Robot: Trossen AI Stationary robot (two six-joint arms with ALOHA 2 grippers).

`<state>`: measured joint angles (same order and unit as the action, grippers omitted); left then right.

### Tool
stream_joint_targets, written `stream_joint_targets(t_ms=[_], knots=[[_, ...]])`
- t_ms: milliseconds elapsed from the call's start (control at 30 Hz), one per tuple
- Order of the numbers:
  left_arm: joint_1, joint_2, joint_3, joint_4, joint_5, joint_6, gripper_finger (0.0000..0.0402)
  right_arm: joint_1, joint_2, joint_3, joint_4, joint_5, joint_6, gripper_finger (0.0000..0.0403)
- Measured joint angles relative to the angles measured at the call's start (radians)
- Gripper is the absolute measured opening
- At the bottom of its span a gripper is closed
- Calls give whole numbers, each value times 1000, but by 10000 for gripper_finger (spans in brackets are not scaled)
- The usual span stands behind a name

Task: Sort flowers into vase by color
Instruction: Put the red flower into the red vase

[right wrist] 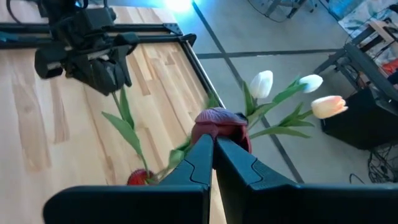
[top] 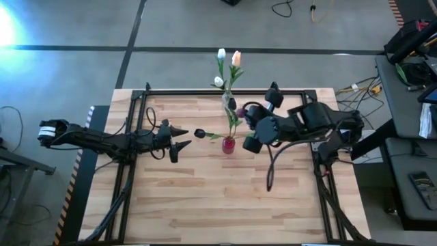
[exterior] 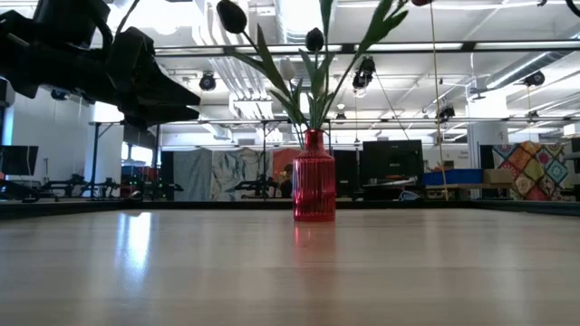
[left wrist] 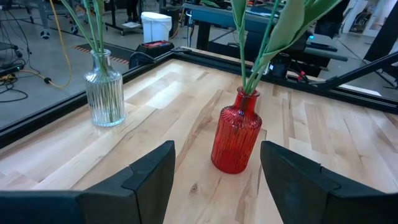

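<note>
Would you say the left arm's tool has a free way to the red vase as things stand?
Probably yes: the left tool is open and faces the red vase, with only bare table between them.

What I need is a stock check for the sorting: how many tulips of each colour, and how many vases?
White tulips: 2
Peach tulips: 1
Dark purple tulips: 3
Red vase: 1
Clear vase: 1
Total: 8

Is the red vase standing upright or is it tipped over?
Upright. The red vase stands on its base on the table, neck pointing up, green stems rising from its mouth.
</note>
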<state>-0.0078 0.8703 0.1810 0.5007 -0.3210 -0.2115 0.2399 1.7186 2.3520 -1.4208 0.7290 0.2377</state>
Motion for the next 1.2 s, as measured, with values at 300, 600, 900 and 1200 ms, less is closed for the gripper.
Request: stream_joint_targets(t_ms=[300, 600, 900, 1200], knots=[[0, 0, 0, 0, 1, 0, 222, -36, 20, 0, 43, -25, 0, 9], [0, 0, 0, 0, 11, 0, 222, -43, 47, -1, 66, -32, 42, 9], [0, 0, 0, 0, 18, 0, 222, -43, 110, -1, 74, -56, 29, 9], [0, 0, 0, 0, 18, 0, 222, -45, 174, -2, 66, -55, -10, 14]])
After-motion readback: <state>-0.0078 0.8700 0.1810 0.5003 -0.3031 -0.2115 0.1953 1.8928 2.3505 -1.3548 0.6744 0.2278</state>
